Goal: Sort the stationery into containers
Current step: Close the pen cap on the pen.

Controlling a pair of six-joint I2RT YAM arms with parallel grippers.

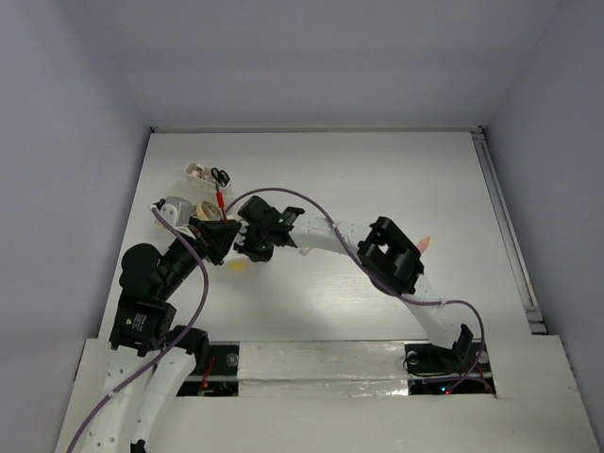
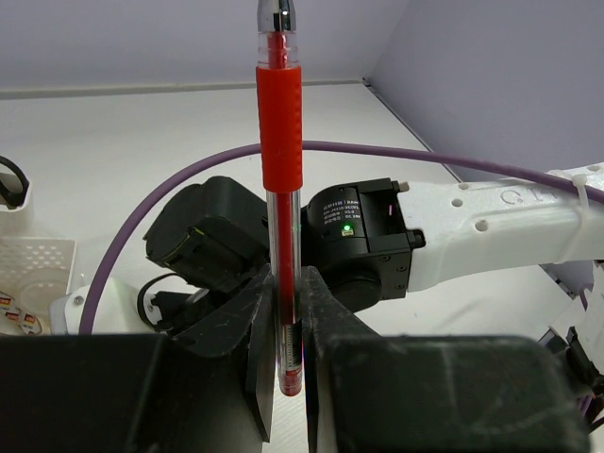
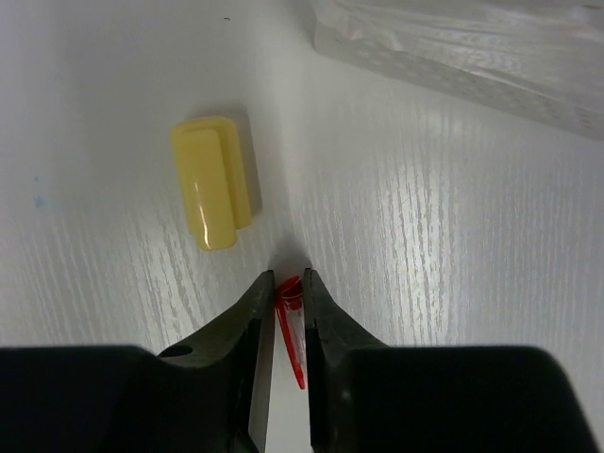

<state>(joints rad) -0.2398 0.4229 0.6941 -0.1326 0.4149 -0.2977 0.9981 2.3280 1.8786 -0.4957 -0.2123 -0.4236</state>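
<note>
A red pen (image 2: 281, 142) stands upright between the fingers of my left gripper (image 2: 288, 330), which is shut on its lower barrel. From above, the pen (image 1: 221, 200) pokes out past that gripper (image 1: 219, 231) toward the containers (image 1: 189, 193), a clear divided box at the far left. My right gripper (image 3: 288, 283) points down at the table, still slightly open around a small clear pen cap with a red clip (image 3: 291, 321). A yellow bit (image 3: 212, 179) lies on the table just ahead and left of it. The two grippers sit close together (image 1: 247, 247).
Black-handled scissors (image 1: 220, 176) stand in the box's far compartment. A clear plastic edge (image 3: 472, 47) crosses the top right of the right wrist view. A pinkish-orange bit (image 1: 425, 243) lies behind the right arm's elbow. A purple cable (image 1: 311, 203) arcs over both arms.
</note>
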